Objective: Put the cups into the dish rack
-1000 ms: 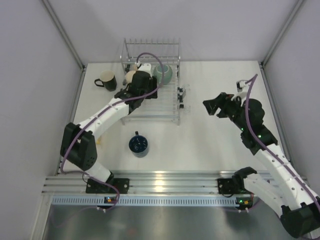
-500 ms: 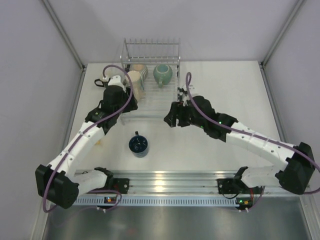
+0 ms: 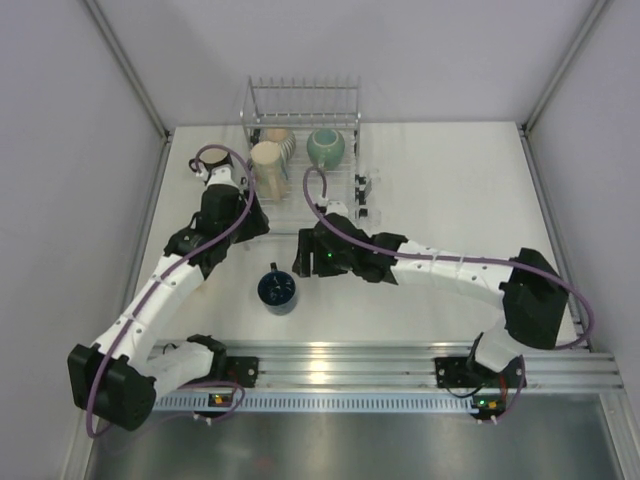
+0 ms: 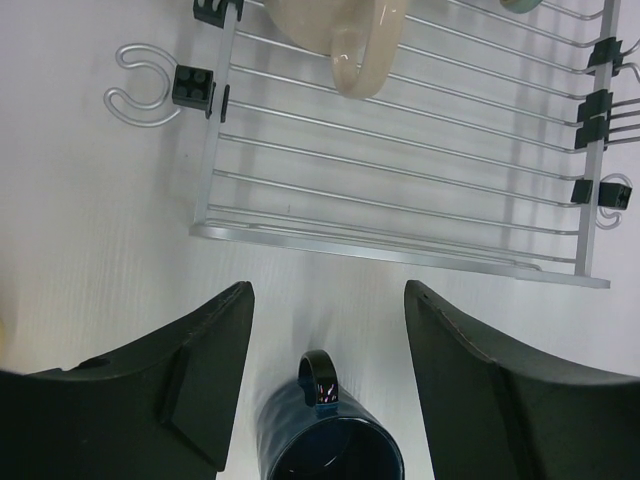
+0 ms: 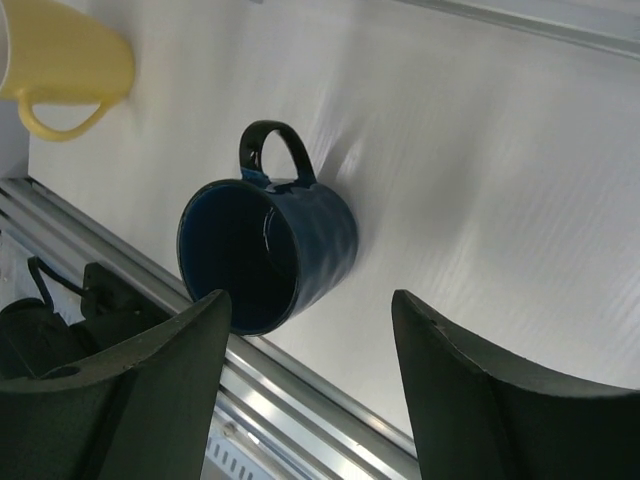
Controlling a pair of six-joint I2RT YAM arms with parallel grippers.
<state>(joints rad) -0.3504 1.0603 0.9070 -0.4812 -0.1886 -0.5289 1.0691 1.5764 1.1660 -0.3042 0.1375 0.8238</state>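
A dark blue mug [image 3: 277,289] stands upright on the table [image 3: 440,170], just in front of the dish rack [image 3: 300,95], its handle turned toward the rack. The right end effector [image 5: 312,300] hangs just beside it, fingers spread wide enough to frame the mug and holding nothing; whether a finger touches the mug cannot be told. The left end effector [image 4: 328,290] hovers over the table between mug and rack, jaws likewise well apart and empty, with the mug's handle showing between its fingers in the wrist view. Inside the rack, at its far end, sit a cream cup [image 3: 267,160], a ribbed beige cup [image 3: 282,140] and a teal cup [image 3: 326,148]. A small yellow cup [image 5: 65,60] rests on the table to the left of the mug.
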